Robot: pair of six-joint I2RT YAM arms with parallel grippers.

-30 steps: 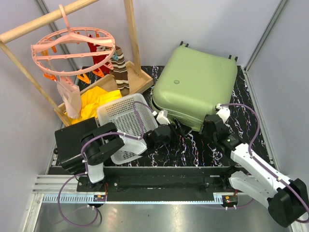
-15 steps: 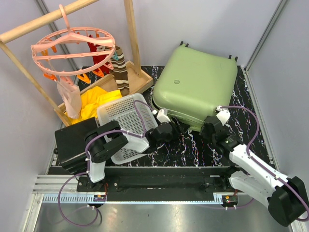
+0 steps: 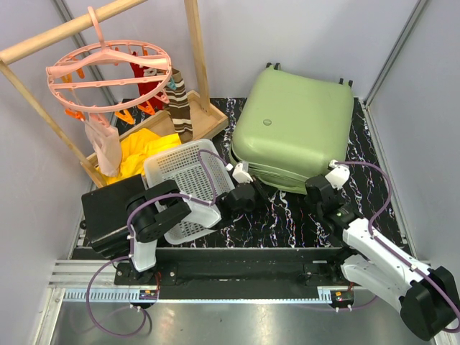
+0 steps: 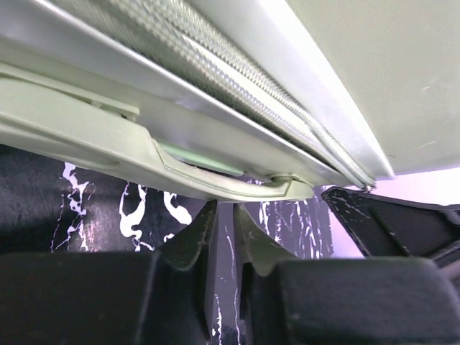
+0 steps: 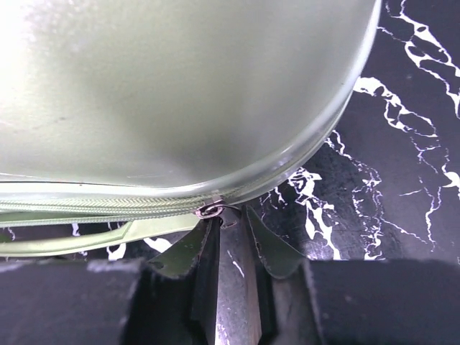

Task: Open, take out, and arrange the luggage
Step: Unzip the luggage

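Against the overhead view of a second ago: right gripper displaced rightward along the near edge of the luggage, now at its rounded near corner, and the shell nudged slightly rightward with it. Fingers pinched nearly together, apparently on the zipper pull, which sits at their tips and a little to the left. A grey strip, likely the tab, runs back between them. Reads as the zipper being dragged round the corner. Lid down, no lining exposed, so opening only begun and nothing taken out. Left gripper hardly moved over the same second, fingers drawn almost together on nothing. Just above its tips the moulded side handle, and above and beyond that the zipper track. No contact with the handle confirmed. Luggage lying flat on the marbled mat, directly ahead of both grippers, small dark wheels on the side farthest from them. Not resolvable: whether the tab is truly clamped or merely hooked. Nor how much of the seam is undone, both wrist views cutting it off at their edges. Contents hidden under the closed shell.
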